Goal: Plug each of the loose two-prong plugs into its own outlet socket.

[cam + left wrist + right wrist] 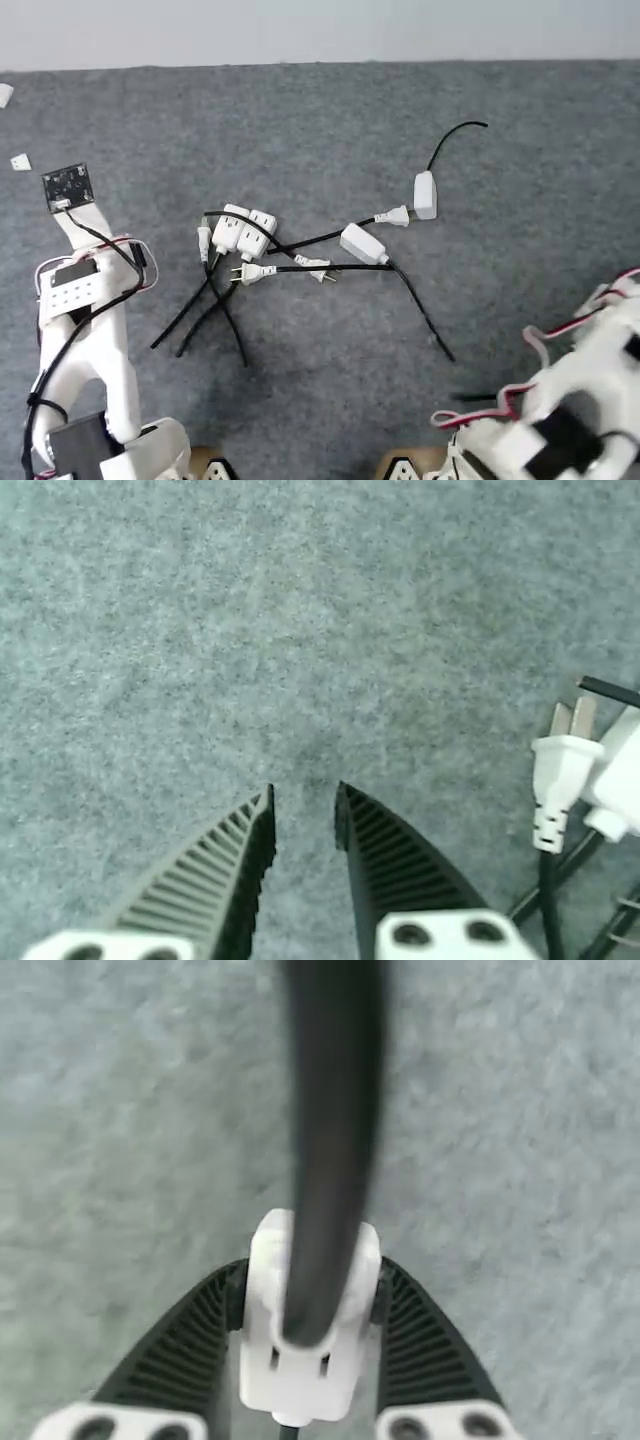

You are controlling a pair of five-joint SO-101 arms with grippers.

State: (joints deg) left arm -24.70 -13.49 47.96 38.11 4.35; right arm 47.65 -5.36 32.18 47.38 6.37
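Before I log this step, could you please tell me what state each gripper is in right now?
Left gripper: open, holding nothing.
Right gripper: closed on a white connector with a black cord.

My left arm (85, 330) is well left of the twin sockets (245, 230), stretched out away from its base. Left gripper (303, 792) points down, fingers parted by a narrow gap with nothing between them. My right arm (575, 410) is folded up, far to the sockets' lower right. Right gripper (310, 1268) is clamped on both sides of a white outlet socket.
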